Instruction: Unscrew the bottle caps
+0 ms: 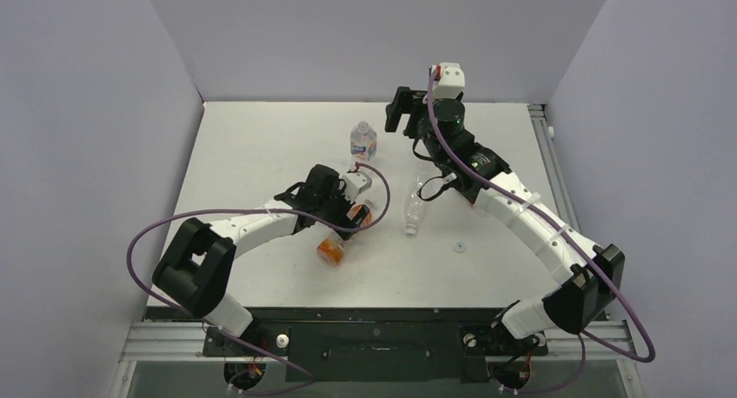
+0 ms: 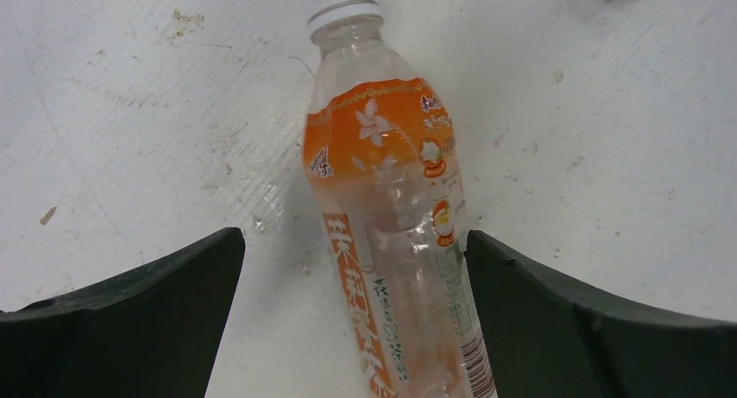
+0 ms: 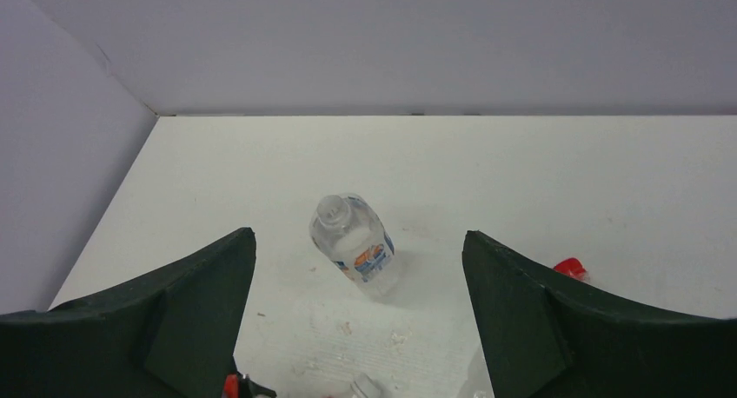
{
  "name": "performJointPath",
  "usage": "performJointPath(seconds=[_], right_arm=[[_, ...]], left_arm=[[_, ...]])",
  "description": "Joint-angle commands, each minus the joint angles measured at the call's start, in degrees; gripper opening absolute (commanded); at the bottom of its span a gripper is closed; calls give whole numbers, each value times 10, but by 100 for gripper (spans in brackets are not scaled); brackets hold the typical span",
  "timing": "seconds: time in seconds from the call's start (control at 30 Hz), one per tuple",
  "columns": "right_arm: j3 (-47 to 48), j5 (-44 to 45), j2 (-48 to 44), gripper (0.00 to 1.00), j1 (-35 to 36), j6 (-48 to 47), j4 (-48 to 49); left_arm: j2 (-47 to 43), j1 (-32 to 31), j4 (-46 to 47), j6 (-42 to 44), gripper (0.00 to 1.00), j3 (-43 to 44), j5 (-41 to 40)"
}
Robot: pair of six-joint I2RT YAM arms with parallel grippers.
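1. My left gripper (image 2: 355,238) is spread wide, one finger on each side of the orange-labelled bottle (image 2: 391,233). The bottle lies on its side on the table (image 2: 130,111), and I am not clamping it.
2. In the left wrist view, the finger on the right sits right at the bottle's flank; I cannot tell whether it touches. The finger on the left stands apart from the bottle.
3. The white cap (image 2: 346,14) sits on that bottle's neck, out beyond my fingertips and pointing away from my wrist.
4. My right gripper (image 3: 358,235) is wide too. It is up in the air over the table with nothing between the fingers.
5. Ahead of it, toward the back wall (image 3: 434,42), a small clear bottle (image 3: 356,242) with a blue-and-orange label stands upright. Its mouth looks capped.
6. A red cap (image 3: 569,266) lies on the table to the right of that small bottle, partly hidden behind my right finger.
7. From overhead, a loose white cap (image 1: 459,247) rests on the table by itself, well apart from every bottle.
8. Between that cap and the orange-labelled bottle, a plain clear bottle (image 1: 415,205) lies on its side beside my right forearm. I cannot make out its cap.
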Motion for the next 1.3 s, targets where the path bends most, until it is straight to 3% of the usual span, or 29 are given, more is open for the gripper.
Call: performJointPath(seconds=[0.0, 0.23, 0.33, 0.37, 0.5, 0.57, 0.73, 0.9, 1.27], right_arm=[[-55, 12, -70, 84, -10, 39, -37], [-109, 11, -128, 84, -20, 56, -57], [-107, 6, -131, 85, -23, 65, -78], [-106, 2, -130, 85, -26, 73, -82], [-109, -14, -137, 85, -28, 94, -94], [-111, -21, -144, 85, -28, 110, -97], [-82, -41, -153, 85, -15, 161, -135], [-51, -68, -170, 85, 32, 186, -120], [21, -62, -168, 86, 143, 192, -67]], left_arm=[[41, -4, 12, 11, 97, 44, 22], [81, -4, -47, 43, 98, 65, 81], [74, -3, -71, 60, 84, 61, 111], [68, -3, -82, 61, 70, 60, 115], [39, -3, -105, 60, 43, 54, 131], [12, -3, -117, 50, 40, 58, 138], [-82, -3, -132, -57, 39, 146, 157], [-196, -4, 6, -139, 42, 153, 169], [-332, -7, 125, -101, 45, 90, 202]])
